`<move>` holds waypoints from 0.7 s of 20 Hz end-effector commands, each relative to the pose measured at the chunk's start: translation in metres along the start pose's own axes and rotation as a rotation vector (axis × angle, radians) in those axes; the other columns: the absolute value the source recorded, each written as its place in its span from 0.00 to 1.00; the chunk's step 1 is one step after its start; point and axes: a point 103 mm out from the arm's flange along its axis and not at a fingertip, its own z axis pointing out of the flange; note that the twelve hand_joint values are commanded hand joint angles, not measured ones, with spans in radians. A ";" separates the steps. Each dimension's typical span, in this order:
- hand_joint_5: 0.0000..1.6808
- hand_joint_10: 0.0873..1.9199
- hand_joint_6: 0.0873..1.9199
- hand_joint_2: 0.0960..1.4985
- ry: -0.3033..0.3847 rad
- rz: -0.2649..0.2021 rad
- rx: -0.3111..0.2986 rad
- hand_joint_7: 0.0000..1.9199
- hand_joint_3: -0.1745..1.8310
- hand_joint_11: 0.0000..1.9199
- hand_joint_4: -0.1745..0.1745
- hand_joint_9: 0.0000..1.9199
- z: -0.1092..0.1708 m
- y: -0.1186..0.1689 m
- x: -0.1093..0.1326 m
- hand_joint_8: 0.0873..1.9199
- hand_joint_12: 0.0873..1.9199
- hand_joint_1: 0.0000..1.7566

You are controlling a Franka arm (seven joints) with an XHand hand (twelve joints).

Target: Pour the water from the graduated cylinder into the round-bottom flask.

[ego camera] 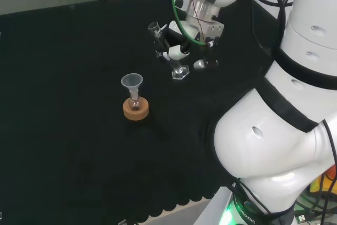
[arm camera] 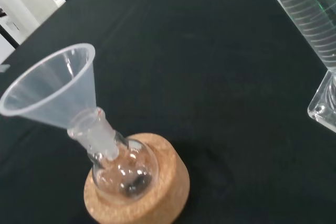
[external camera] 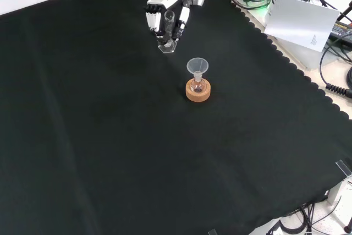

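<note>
My hand [ego camera: 176, 51] grips the cylinder [ego camera: 157, 34], fingers curled round it.

Head view: I see it tilted, right of the funnel-topped flask [ego camera: 135, 101] on its cork ring [ego camera: 136, 110]. Front view: farther off than the flask. Wrist view: cylinder base beside flask.

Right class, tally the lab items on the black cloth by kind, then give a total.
Cylinder, held in the hand: 1
Funnel: 1
Flask: 1
Cork stand: 1
Total: 4
</note>
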 end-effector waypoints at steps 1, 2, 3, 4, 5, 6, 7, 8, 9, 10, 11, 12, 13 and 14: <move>0.60 0.00 0.49 0.73 -0.123 0.057 0.095 0.66 0.08 0.67 0.26 0.75 0.010 -0.055 0.007 0.12 0.37 0.64; 0.60 0.00 0.49 0.73 -0.132 0.061 0.108 0.66 0.08 0.67 0.26 0.75 0.011 -0.059 0.008 0.12 0.37 0.64; 0.60 0.00 0.49 0.73 -0.137 0.067 0.123 0.66 0.08 0.67 0.26 0.75 0.012 -0.062 0.010 0.12 0.37 0.64; 0.60 0.00 0.49 0.73 -0.144 0.071 0.137 0.66 0.08 0.67 0.26 0.75 0.014 -0.065 0.011 0.12 0.37 0.64; 0.60 0.00 0.49 0.73 -0.155 0.075 0.153 0.66 0.08 0.67 0.26 0.75 0.016 -0.068 0.012 0.12 0.37 0.64; 0.60 0.00 0.49 0.73 -0.162 0.079 0.164 0.66 0.08 0.67 0.26 0.75 0.017 -0.071 0.014 0.12 0.37 0.64; 0.60 0.00 0.49 0.73 -0.169 0.083 0.176 0.66 0.08 0.67 0.26 0.75 0.019 -0.074 0.015 0.12 0.37 0.64; 0.60 0.00 0.49 0.73 -0.178 0.089 0.187 0.67 0.08 0.67 0.26 0.75 0.020 -0.076 0.017 0.12 0.37 0.64; 0.60 0.00 0.49 0.73 -0.187 0.095 0.198 0.67 0.08 0.67 0.26 0.75 0.021 -0.077 0.018 0.12 0.37 0.64; 0.60 0.00 0.49 0.73 -0.199 0.099 0.212 0.67 0.08 0.67 0.26 0.75 0.021 -0.078 0.019 0.12 0.37 0.64; 0.60 0.00 0.49 0.73 -0.213 0.103 0.222 0.67 0.08 0.67 0.26 0.75 0.021 -0.077 0.020 0.12 0.37 0.64; 0.60 0.00 0.49 0.73 -0.225 0.107 0.236 0.67 0.08 0.67 0.26 0.75 0.020 -0.076 0.021 0.12 0.37 0.64; 0.60 0.00 0.49 0.73 -0.240 0.106 0.261 0.67 0.08 0.67 0.26 0.75 0.019 -0.073 0.023 0.11 0.37 0.64; 0.60 0.00 0.49 0.73 -0.267 0.110 0.283 0.67 0.08 0.67 0.26 0.75 0.018 -0.071 0.024 0.11 0.37 0.64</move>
